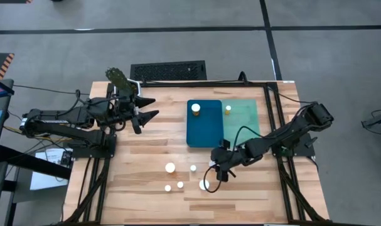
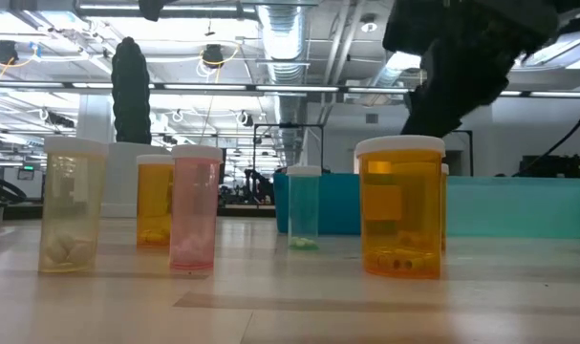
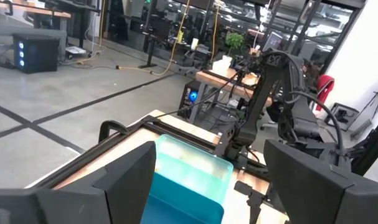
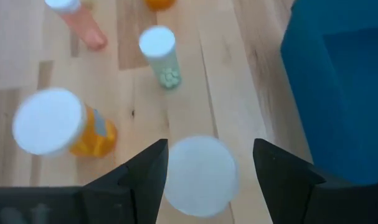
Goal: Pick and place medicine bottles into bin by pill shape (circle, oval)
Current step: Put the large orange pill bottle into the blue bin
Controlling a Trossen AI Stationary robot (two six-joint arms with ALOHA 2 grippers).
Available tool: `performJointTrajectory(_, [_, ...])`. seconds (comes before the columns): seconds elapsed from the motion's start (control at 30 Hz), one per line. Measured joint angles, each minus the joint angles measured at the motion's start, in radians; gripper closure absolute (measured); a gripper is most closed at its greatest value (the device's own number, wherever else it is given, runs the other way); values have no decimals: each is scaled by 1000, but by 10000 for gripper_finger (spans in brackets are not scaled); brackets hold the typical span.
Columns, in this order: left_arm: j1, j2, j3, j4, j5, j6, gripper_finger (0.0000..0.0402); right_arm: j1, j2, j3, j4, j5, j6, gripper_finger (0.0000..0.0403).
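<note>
Right end effector (image 1: 216, 176), lower centre-right of the high view, fingers apart and empty, poised over a white-capped medicine bottle (image 4: 200, 175) that shows between them in the right wrist view. Five further bottles (image 1: 170, 167) stand just to its left on the bench (image 1: 146, 144). Two bottles (image 1: 196, 108) sit in the blue tray (image 1: 204, 129) and the green tray (image 1: 243, 116) above. Left end effector (image 1: 147, 108), upper left, fingers apart, empty.

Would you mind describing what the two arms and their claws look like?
Both arms are dark, jointed, with black cables looping along them. The left claw ends in two pointed black fingers; the right claw is blocky, and its fingers are broad, flat and matte black. No markings are visible.
</note>
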Motion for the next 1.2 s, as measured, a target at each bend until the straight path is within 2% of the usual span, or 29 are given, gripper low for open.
performJointTrajectory(0.33, [0, 0, 0, 1, 0, 0, 110, 0, 9, 0, 1, -29, -3, 151])
performJointTrajectory(0.67, [0, 0, 0, 1, 0, 0, 110, -6, 16, 0, -13, -29, -10, 70])
performJointTrajectory(0.97, [0, 0, 0, 1, -1, -1, 110, -3, 16, 0, -18, -30, -11, 82])
performJointTrajectory(1.2, [0, 0, 0, -2, -1, -3, 110, 4, 77, 0, -9, -52, -7, 83])
